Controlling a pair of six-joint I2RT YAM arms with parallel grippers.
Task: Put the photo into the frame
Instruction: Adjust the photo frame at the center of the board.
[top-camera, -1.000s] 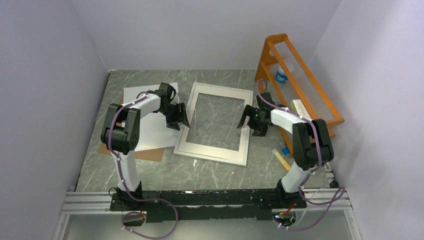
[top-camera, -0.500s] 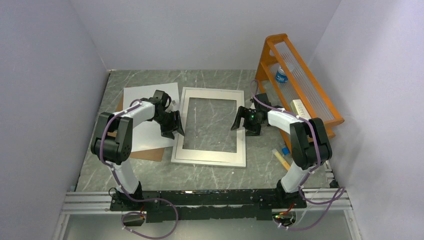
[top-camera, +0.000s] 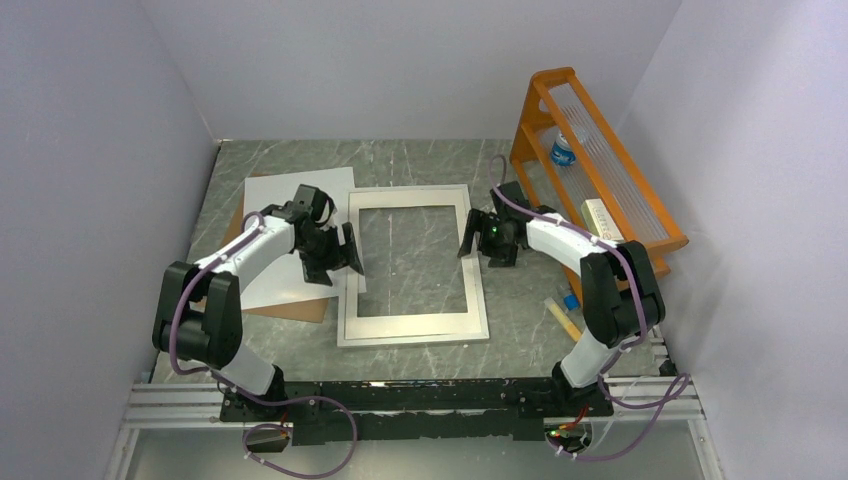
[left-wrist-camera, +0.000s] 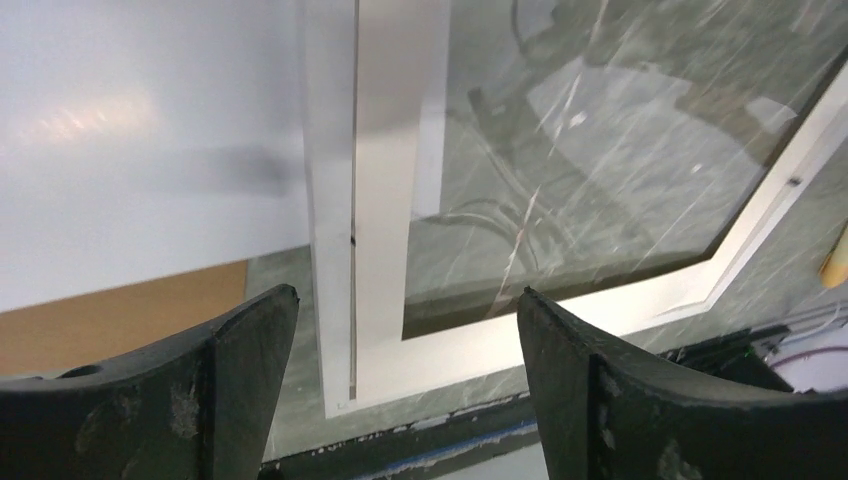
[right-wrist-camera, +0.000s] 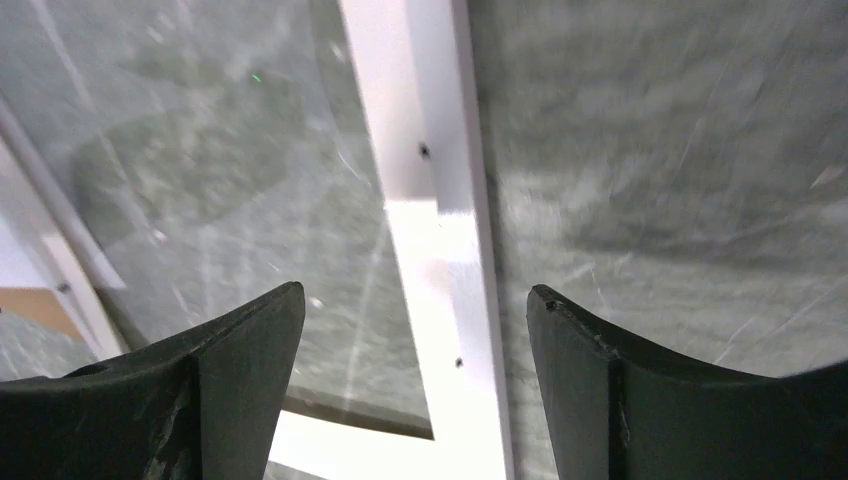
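The frame (top-camera: 415, 327) lies flat in the middle of the table, a narrow white-silver rectangle with the marble showing through it. A white card layer sits with it, slightly offset along its left and near sides. My left gripper (top-camera: 352, 258) hovers open over the frame's left border (left-wrist-camera: 385, 150), nothing between its fingers (left-wrist-camera: 250, 340). My right gripper (top-camera: 466, 238) stands open over the right border (right-wrist-camera: 440, 250), also empty. The photo (top-camera: 275, 190) lies left of the frame with its plain white side up (left-wrist-camera: 150, 130).
A brown backing board (top-camera: 290, 308) sticks out from under the photo. An orange rack (top-camera: 600, 170) holding a bottle (top-camera: 562, 150) stands against the right wall. A yellowish stick (top-camera: 560, 318) lies by the right arm.
The frame has slid left and toward me and turned square with the table. Both grippers moved left with it. The left jaws have opened wider.
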